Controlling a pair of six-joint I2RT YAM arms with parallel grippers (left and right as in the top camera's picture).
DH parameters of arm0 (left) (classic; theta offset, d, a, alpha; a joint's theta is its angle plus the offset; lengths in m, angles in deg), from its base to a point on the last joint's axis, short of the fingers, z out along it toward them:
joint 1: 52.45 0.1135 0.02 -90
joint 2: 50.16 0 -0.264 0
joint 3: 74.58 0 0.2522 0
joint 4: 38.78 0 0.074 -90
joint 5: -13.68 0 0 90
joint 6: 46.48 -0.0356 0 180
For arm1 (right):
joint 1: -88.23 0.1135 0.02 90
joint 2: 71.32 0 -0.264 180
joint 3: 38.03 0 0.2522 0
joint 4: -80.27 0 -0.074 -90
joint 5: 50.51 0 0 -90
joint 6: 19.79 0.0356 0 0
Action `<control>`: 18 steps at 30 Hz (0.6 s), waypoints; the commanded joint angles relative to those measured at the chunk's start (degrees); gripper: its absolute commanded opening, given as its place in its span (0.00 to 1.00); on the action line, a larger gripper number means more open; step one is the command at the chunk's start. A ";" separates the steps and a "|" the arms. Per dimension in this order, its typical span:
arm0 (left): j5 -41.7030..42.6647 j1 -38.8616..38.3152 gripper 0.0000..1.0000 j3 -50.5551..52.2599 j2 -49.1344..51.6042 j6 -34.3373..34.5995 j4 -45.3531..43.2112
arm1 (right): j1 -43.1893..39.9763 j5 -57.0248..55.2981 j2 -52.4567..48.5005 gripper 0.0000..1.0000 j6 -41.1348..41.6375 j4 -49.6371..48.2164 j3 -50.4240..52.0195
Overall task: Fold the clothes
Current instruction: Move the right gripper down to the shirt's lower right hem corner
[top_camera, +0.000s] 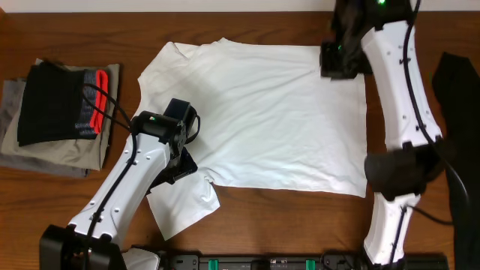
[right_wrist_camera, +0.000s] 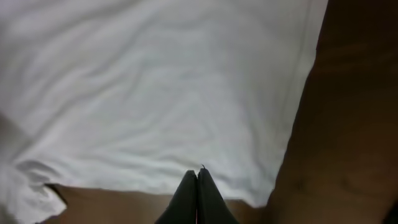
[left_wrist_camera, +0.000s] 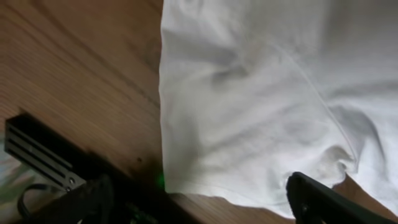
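Observation:
The clothes, a white short-sleeved T-shirt (top_camera: 270, 112), lie spread flat on the wooden table (top_camera: 285, 217), collar to the left. One sleeve (top_camera: 184, 202) sticks out at the front left. My left gripper (top_camera: 182, 162) hovers over where that sleeve joins the body. In the left wrist view this left gripper (left_wrist_camera: 199, 208) is open, its fingers (left_wrist_camera: 320, 199) wide apart with white cloth (left_wrist_camera: 249, 106) beneath and nothing between them. My right gripper (top_camera: 341, 61) is at the shirt's far right corner. The right wrist view shows this right gripper (right_wrist_camera: 198, 180) shut, its tips above the shirt's edge (right_wrist_camera: 161, 106), with no cloth visibly pinched.
A black garment with a red-and-grey band (top_camera: 60, 101) lies on olive-grey garments (top_camera: 52, 154) at the left edge. A dark cloth (top_camera: 457, 82) lies at the right edge. A black rail (top_camera: 262, 262) runs along the front.

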 commanded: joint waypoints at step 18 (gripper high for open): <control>-2.19 0.17 0.98 -1.27 -0.59 -0.24 -1.66 | -0.09 6.01 22.77 0.01 13.35 -18.43 61.20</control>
